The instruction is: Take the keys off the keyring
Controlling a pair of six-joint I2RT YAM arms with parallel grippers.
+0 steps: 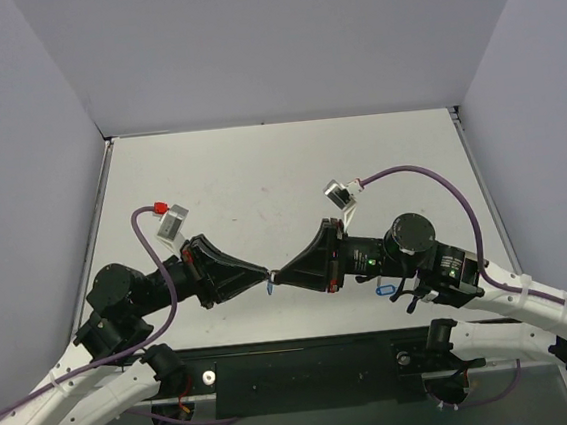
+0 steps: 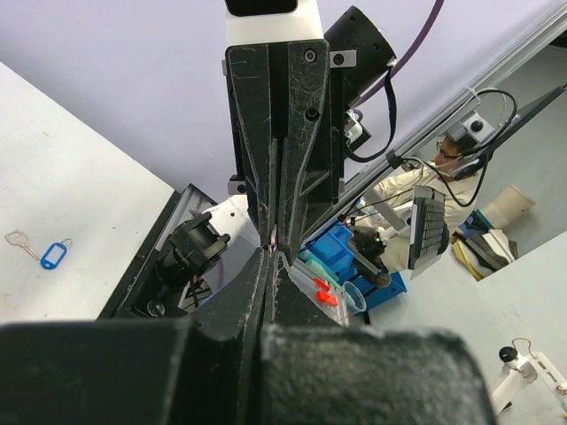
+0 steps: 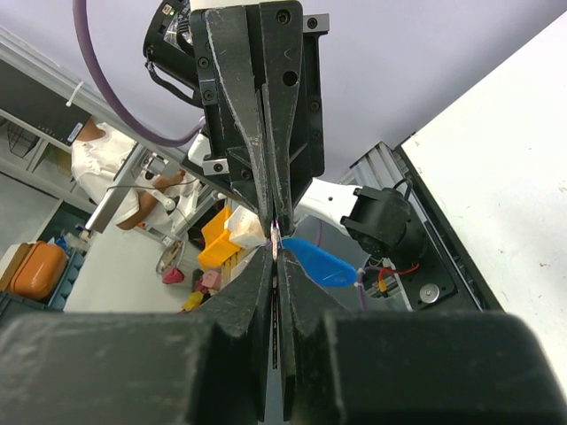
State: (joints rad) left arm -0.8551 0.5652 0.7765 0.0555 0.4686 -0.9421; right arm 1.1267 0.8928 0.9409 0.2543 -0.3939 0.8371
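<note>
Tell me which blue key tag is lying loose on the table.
The oval blue plastic tag beside the small silvery metal key on the white table; the other blue tag hangs at the pinched fingers.

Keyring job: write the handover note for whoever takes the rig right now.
Left end effector: shut, tip to tip with the right.
Right end effector: shut likewise.
The keyring is pinched between them, its blue tag hanging beside the tips; who holds key and who holds ring is too small to tell.
A second key and second tag lie on the table by the right arm.
Done: keyring gripped by both.
Left: work its key off.
</note>
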